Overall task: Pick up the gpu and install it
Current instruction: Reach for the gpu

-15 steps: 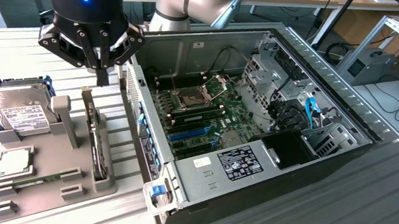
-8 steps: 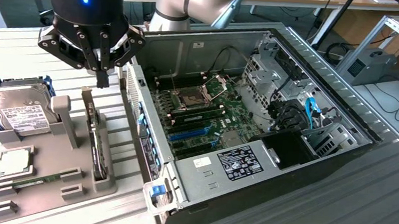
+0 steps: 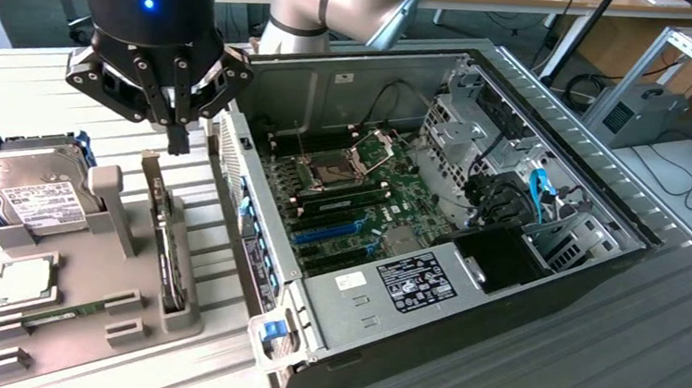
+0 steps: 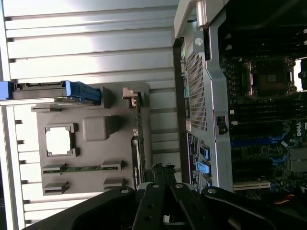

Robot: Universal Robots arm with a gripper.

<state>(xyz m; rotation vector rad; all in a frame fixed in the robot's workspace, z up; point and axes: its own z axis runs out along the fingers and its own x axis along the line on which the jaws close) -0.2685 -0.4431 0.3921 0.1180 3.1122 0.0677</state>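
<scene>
Above the grey plastic holder [image 3: 63, 339], your black hand [image 3: 178, 148] hangs with fingers together, empty; the slim green gpu [image 3: 167, 245] stands ungrasped, uninstalled.

Reading white letters, sideways, on the motherboard [image 4: 259, 120]: looks like "DELL" [image 4: 298, 127]. On to the hard drive [image 3: 26, 178] with its white label [image 3: 42, 200], print too fine to make out. Same on the power supply [image 3: 368, 314] sticker [image 3: 417, 281]: rows of text, none legible.
</scene>
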